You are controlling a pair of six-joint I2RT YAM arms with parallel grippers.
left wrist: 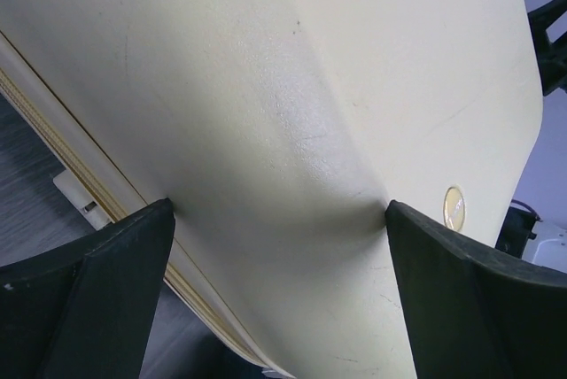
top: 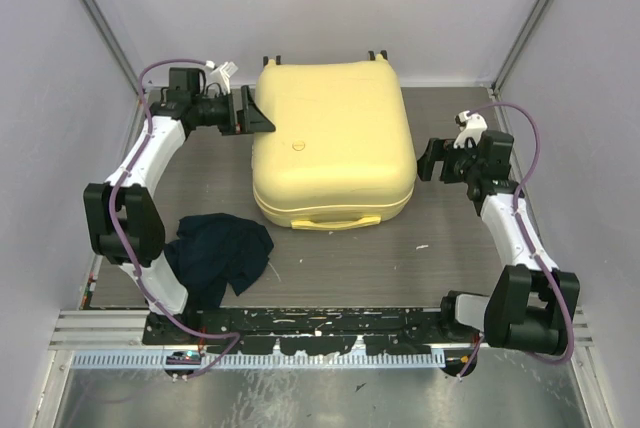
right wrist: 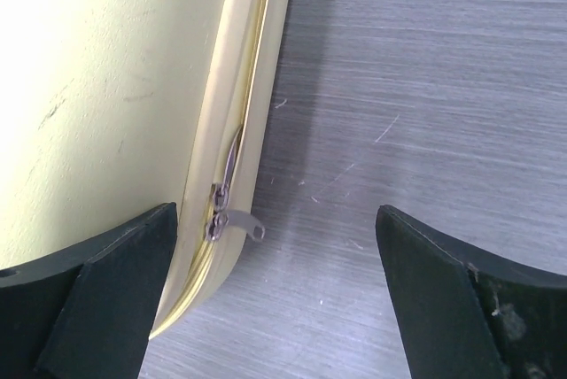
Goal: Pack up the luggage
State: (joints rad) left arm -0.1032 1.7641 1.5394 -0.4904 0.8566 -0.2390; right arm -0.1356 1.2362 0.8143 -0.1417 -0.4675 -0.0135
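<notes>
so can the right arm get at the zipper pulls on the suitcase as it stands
Probably yes: the right gripper is open beside the luggage, and the zipper pulls sit just ahead of it, with only bare table beside them.

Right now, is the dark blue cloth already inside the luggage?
No, the dark blue cloth lies on the table, outside the closed luggage.

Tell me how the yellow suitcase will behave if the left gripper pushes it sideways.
The luggage looks like a rigid moulded shell, so it should shift as one piece, not flex. Its smooth surface may let the left gripper slip. Lying flat on the table, it probably slides rather than tips.
</notes>
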